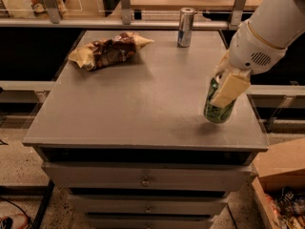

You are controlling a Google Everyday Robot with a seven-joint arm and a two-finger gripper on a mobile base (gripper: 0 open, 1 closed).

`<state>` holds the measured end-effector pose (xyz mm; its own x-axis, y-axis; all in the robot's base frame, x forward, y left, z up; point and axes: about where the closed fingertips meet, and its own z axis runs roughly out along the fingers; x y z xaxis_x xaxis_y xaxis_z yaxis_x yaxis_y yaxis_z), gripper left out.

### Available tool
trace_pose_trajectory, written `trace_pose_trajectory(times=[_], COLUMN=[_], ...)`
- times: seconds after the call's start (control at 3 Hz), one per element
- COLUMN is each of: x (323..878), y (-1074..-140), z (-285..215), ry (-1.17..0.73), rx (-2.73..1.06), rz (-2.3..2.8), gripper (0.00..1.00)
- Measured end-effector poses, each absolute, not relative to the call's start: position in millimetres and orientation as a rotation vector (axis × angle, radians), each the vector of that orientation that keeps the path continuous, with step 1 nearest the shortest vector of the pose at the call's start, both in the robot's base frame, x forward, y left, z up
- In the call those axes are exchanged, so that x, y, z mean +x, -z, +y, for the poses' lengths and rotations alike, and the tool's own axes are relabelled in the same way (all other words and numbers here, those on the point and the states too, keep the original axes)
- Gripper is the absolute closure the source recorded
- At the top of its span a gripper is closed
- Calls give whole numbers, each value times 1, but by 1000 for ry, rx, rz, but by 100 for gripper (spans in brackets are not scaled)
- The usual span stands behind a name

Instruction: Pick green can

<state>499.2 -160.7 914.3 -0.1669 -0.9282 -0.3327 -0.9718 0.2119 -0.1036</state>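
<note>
The green can (217,113), with pale lettering, is at the right front of the grey table top (143,109), tilted slightly. Its base sits just above a small shadow on the surface. My gripper (218,95) comes down from the white arm at the upper right and is shut on the can. One cream finger (229,88) lies across the can's front and the other is hidden behind it. The can's top rim is mostly covered by the gripper.
A taller, slim silver-and-blue can (185,27) stands at the table's far edge. A crumpled snack bag (108,50) lies at the far left. Drawers (143,179) are below the top. A cardboard box (281,175) sits on the floor at the right. A shelf rail (119,23) runs behind the table.
</note>
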Motion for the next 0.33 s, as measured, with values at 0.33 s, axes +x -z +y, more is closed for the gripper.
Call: trace_pose_trajectory(times=[0.33], x=[499], y=[-914], z=[-161], ry=[-189], rx=[-1779], rz=[2169], gripper=[100])
